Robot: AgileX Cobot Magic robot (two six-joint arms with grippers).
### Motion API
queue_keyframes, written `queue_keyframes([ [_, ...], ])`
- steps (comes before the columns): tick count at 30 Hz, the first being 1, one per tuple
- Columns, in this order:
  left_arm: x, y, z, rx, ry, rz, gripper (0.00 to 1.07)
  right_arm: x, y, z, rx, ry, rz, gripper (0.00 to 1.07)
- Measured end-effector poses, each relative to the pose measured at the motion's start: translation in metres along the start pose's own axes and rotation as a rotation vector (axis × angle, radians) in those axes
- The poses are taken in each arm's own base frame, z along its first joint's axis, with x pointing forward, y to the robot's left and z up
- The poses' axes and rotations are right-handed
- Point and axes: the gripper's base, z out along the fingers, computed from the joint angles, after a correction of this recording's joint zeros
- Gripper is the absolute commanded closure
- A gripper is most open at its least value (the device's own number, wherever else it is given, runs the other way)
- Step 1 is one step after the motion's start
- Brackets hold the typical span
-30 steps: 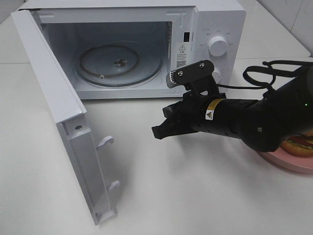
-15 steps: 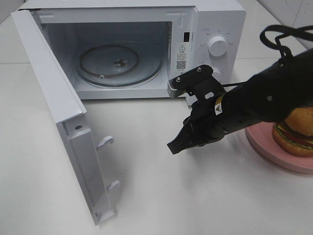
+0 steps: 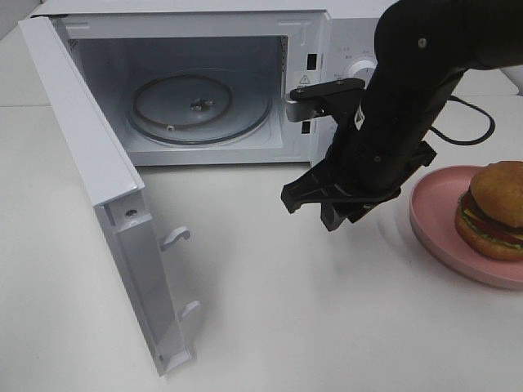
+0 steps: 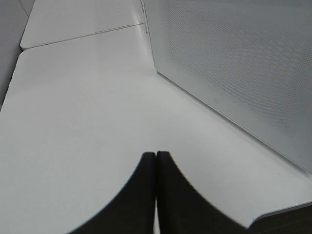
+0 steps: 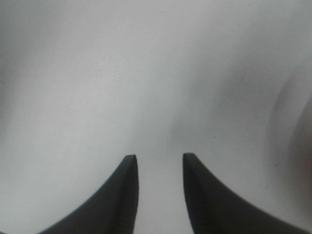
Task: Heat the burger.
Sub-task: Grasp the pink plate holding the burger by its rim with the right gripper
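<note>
The burger [image 3: 494, 208] has a golden-brown bun with lettuce, tomato and patty layers. It sits on a pink round plate [image 3: 433, 224] at the right edge of the table. My right gripper [image 3: 312, 211] hangs above the table left of the plate, apart from the burger, pointing down. In the right wrist view its fingers [image 5: 158, 158] stand slightly apart and empty over the blurred table top. My left gripper [image 4: 156, 157] is shut and empty, high over the table. It does not show in the exterior view.
The white microwave [image 3: 351, 37] stands at the back with its door [image 3: 90, 163] swung wide open to the left. Its glass turntable [image 3: 200, 110] holds nothing. A perforated white panel [image 4: 234, 63] is close to my left gripper. The right arm's cable [image 3: 474, 131] lies behind the plate.
My right arm has swung towards the microwave's front right, tipping the gripper downward. The burger and plate, hidden behind the arm before, now show. The left gripper's earlier state is not shown.
</note>
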Motion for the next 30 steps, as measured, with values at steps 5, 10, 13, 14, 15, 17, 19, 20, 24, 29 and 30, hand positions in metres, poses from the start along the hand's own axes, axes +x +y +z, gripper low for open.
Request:
queue_keyframes([
  [5, 0.000, 0.000, 0.000, 0.000, 0.000, 0.000, 1.06, -0.001, 0.005, -0.003, -0.049, 0.015, 0.062, 0.47],
  [10, 0.000, 0.000, 0.000, 0.000, 0.000, 0.000, 1.06, 0.000, 0.013, -0.003, -0.141, 0.041, 0.119, 0.34],
  [13, 0.000, 0.000, 0.000, 0.000, 0.000, 0.000, 1.06, 0.000, 0.009, -0.001, -0.163, 0.052, 0.149, 0.34],
  [14, 0.000, 0.000, 0.000, 0.000, 0.000, 0.000, 1.06, 0.000, 0.009, -0.001, -0.163, 0.052, 0.149, 0.34],
  [15, 0.000, 0.000, 0.000, 0.000, 0.000, 0.000, 1.06, -0.001, 0.005, -0.001, -0.162, 0.053, 0.162, 0.34],
  [17, 0.000, 0.000, 0.000, 0.000, 0.000, 0.000, 1.06, -0.002, -0.007, 0.001, -0.155, 0.054, 0.187, 0.34],
  [19, 0.000, 0.000, 0.000, 0.000, 0.000, 0.000, 1.06, -0.003, -0.012, 0.002, -0.153, 0.053, 0.197, 0.34],
  [20, 0.000, 0.000, 0.000, 0.000, 0.000, 0.000, 1.06, -0.004, -0.025, 0.003, -0.145, 0.051, 0.216, 0.34],
  [24, 0.000, 0.000, 0.000, 0.000, 0.000, 0.000, 1.06, -0.004, -0.053, 0.004, -0.114, 0.044, 0.265, 0.34],
  [29, 0.000, 0.000, 0.000, 0.000, 0.000, 0.000, 1.06, -0.003, -0.074, 0.005, -0.050, 0.026, 0.260, 0.34],
  [30, 0.000, 0.000, 0.000, 0.000, 0.000, 0.000, 1.06, -0.003, -0.074, 0.005, -0.050, 0.026, 0.260, 0.34],
])
